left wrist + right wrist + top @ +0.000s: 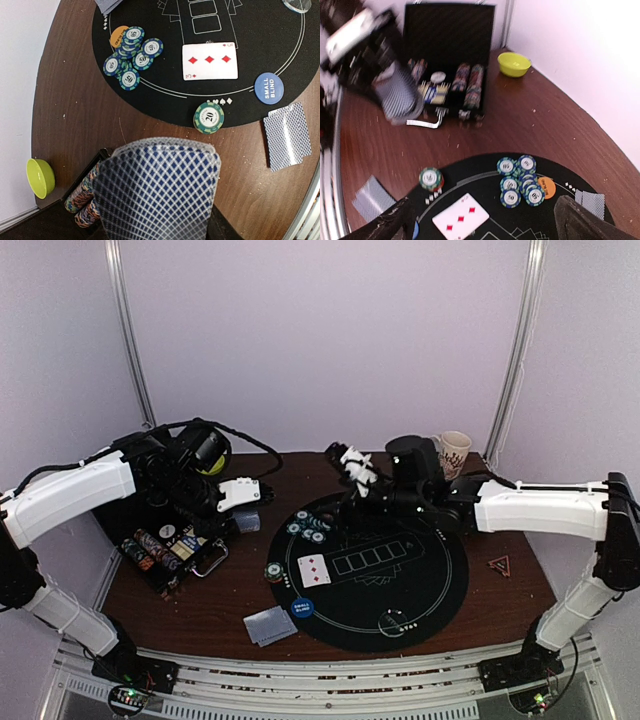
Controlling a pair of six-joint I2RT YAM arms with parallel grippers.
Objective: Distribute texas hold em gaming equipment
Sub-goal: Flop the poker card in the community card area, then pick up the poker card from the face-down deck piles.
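Card deck (160,190) clamped in left gripper (387,80), jaws partly closed on it, beside open chip case (450,60). Chip pile (520,180) on black mat (480,167), below right gripper (482,205); this gripper spread wide, holding nothing. Three of diamonds (461,217) face up, also below it.
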